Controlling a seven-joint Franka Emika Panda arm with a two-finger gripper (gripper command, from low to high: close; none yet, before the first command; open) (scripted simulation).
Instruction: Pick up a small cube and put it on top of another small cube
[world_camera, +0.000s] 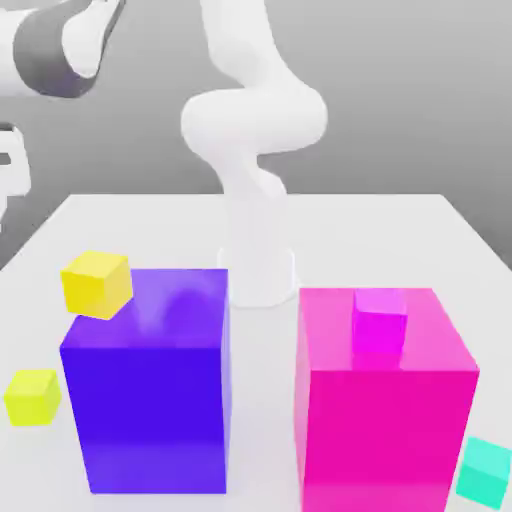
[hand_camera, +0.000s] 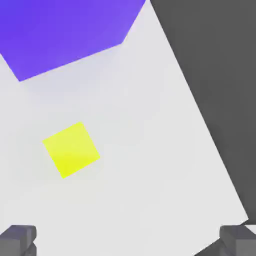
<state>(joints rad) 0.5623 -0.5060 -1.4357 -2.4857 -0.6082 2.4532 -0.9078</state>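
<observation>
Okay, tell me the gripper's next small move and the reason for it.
Probably shift the open gripper sideways until the lemon-yellow cube is centred between its fingers, before lowering. In the hand view the cube lies on the table, off the line midway between the spread fingertips, with nothing held.

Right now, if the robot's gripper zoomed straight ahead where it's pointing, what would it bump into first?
Probably the white table. The gripper seems to point beside the little lemon-yellow cube, though depth is hard to judge, so it might pass close.
</observation>
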